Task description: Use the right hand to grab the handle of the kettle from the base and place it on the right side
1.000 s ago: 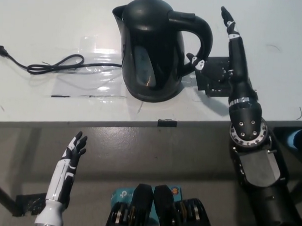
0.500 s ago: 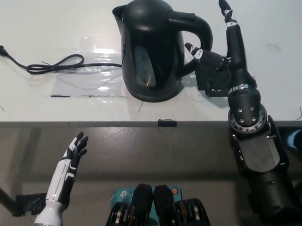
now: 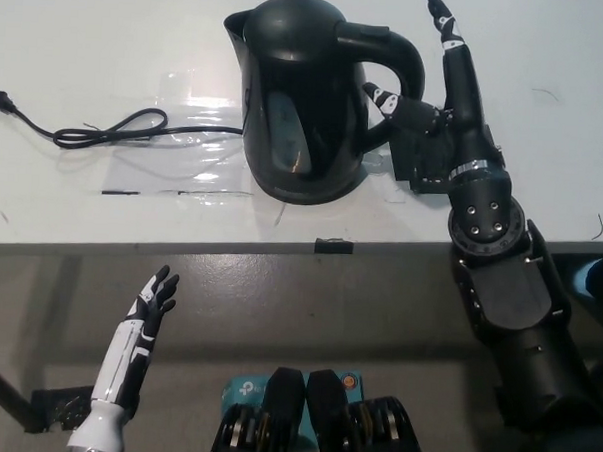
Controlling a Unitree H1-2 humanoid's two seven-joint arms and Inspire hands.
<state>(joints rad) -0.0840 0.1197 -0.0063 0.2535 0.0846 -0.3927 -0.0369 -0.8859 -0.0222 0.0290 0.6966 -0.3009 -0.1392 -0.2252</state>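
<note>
the black kettle (image 3: 305, 101) stands upright on the white table (image 3: 110, 37), near the table's front edge, its spout toward the upper left of the picture and its curved handle (image 3: 399, 65) on the picture's right side. its base is hidden beneath it, so how it sits on that base is hard to make out from this steep angle. a black power cord (image 3: 115, 130) runs from the kettle's left side across a clear plastic sheet (image 3: 180, 141) and ends in a plug (image 3: 1, 100) near the table's left edge. the black right hand (image 3: 436, 117) is over the table just beside the handle, released and holding nothing: one finger points up past the outside of the handle, and the thumb (image 3: 385, 100) reaches toward the gap under the handle, close to the kettle body, though contact cannot be confirmed. the palm lies over a small dark patch on the table. the white left hand (image 3: 148, 309) rests low at the lower left, below the table edge and well apart from the kettle, fingers spread and empty.
</note>
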